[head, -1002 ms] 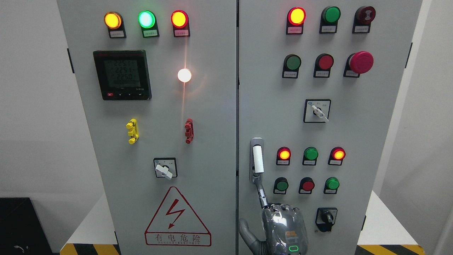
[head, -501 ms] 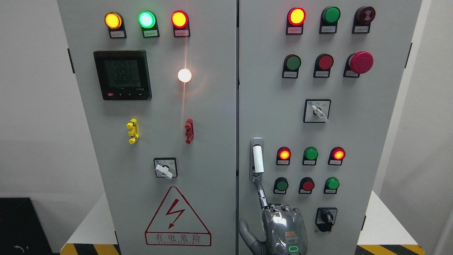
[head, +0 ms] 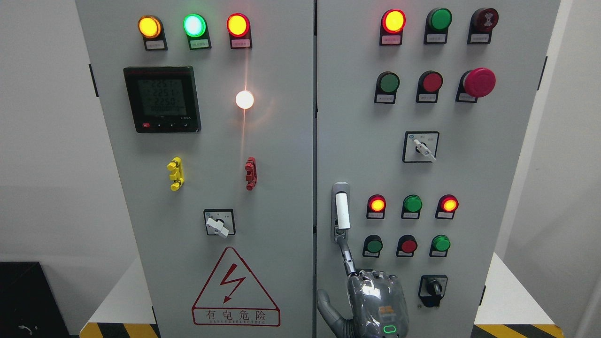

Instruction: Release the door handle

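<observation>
Evidently, step: you were at the release itself, and I judged it not yet done.
Handle: the handle (head: 342,211) stood upright on the right door (head: 488,155), near that door's left edge, beside the lit lamps (head: 377,204).
Robot hand: your right robot hand (head: 375,300) rose from the bottom edge, its back to the camera, and its slim upper end met the handle's lower end.
Grip: you could not tell from behind how far open it was, or whether it had hold of the handle at all.
Left arm: out of view.
Door: it looked flush with the left door (head: 211,155); the seam between them ran straight.
Next move: I judged it called for you to loosen any hold, then draw the robot hand down and back off the panel.
Care: the buttons (head: 407,245) and the black switch (head: 433,287) sat just beside your hand, so you needed to pull away without a sideways sweep.
</observation>
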